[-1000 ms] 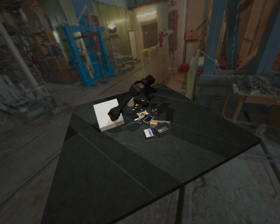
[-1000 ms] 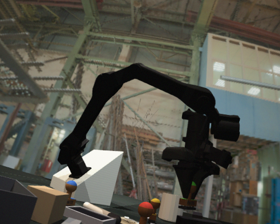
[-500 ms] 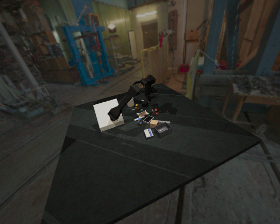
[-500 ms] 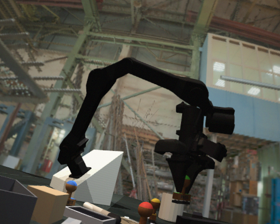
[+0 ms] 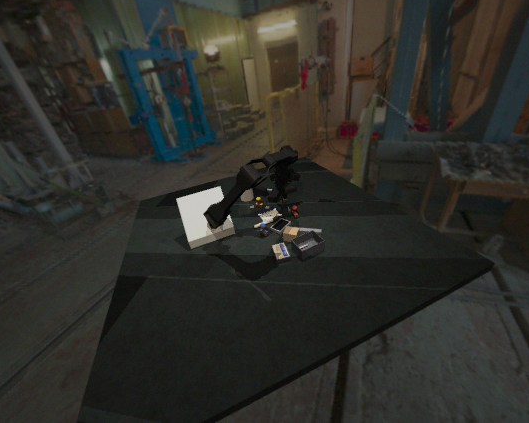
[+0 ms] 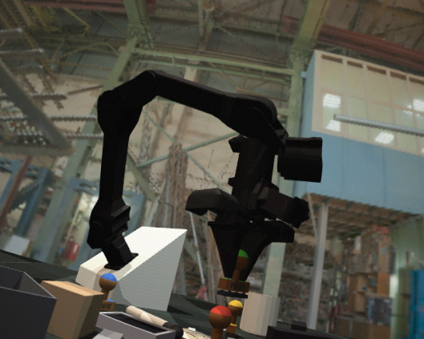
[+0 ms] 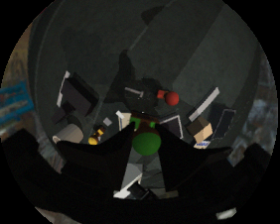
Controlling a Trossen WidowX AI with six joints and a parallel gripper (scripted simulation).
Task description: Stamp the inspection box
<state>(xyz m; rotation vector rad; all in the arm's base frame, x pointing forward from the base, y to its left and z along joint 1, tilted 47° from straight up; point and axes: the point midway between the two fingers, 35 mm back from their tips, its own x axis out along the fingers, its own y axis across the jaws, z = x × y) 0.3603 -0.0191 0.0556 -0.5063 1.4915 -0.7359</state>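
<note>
The black parallel-jaw gripper (image 6: pixel 237 266) clamps the green-capped wooden stamp (image 6: pixel 237 271) by its handle (base downward), lifted for carrying

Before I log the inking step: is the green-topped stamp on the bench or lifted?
Lifted. The gripper is shut on the green-topped stamp, upright, its base clear of the bench.

Black arm (image 5: pixel 252 181) over dark bench (image 5: pixel 282 311), white block (image 5: pixel 202 216) beside small clutter.
</note>
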